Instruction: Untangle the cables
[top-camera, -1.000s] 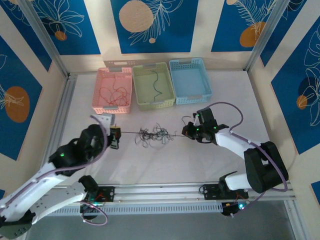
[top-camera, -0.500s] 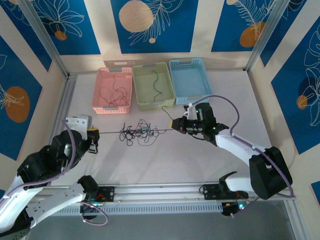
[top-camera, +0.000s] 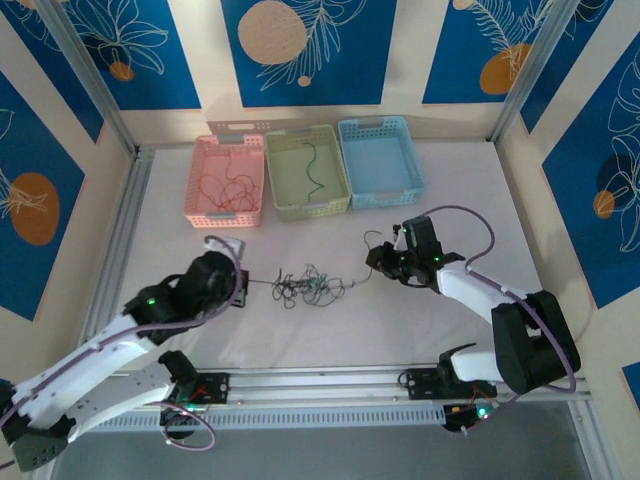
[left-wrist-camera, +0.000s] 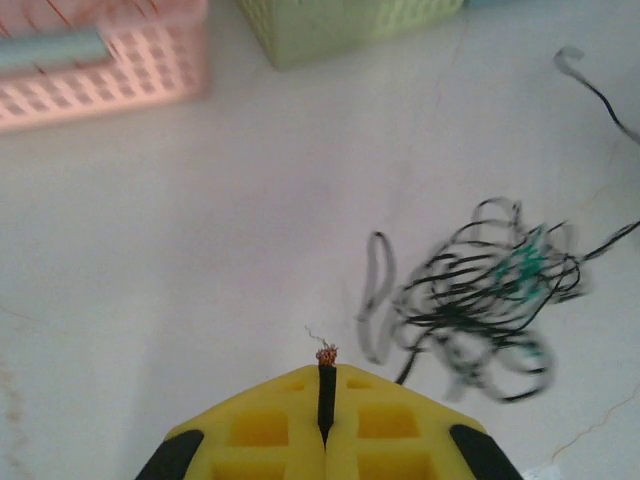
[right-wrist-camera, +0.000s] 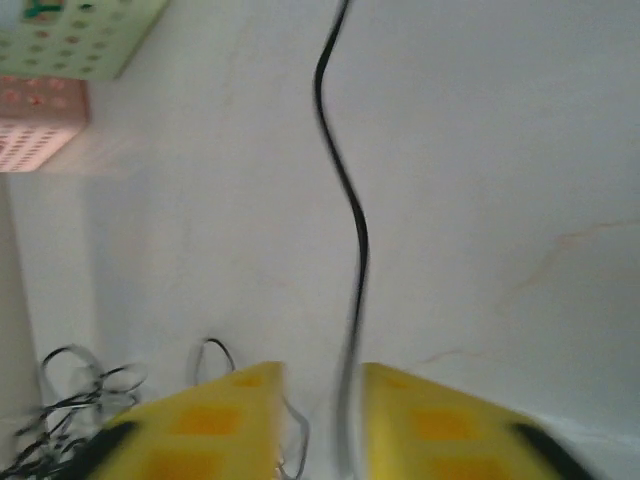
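Note:
The cables (top-camera: 308, 285) lie as a loose tangle of black and green strands on the white table between the two arms; the tangle is blurred in the left wrist view (left-wrist-camera: 490, 290). My left gripper (top-camera: 240, 283) sits just left of the tangle, shut on the end of one black cable (left-wrist-camera: 326, 385), whose bare copper tip pokes out between the yellow fingers. My right gripper (top-camera: 375, 262) is to the right of the tangle and stands open (right-wrist-camera: 322, 400). A black cable (right-wrist-camera: 345, 200) runs loose through the gap between its fingers, unpinched.
Three baskets stand in a row at the back: a pink basket (top-camera: 222, 215) with red wires, a green basket (top-camera: 312, 208) with a dark wire, and a blue basket (top-camera: 388, 196). The arm bases and a metal rail line the near edge.
The right gripper has opened and let go of the black cable, drawing back to the right. The left gripper moved right toward the tangle, and the taut strand has gone slack.

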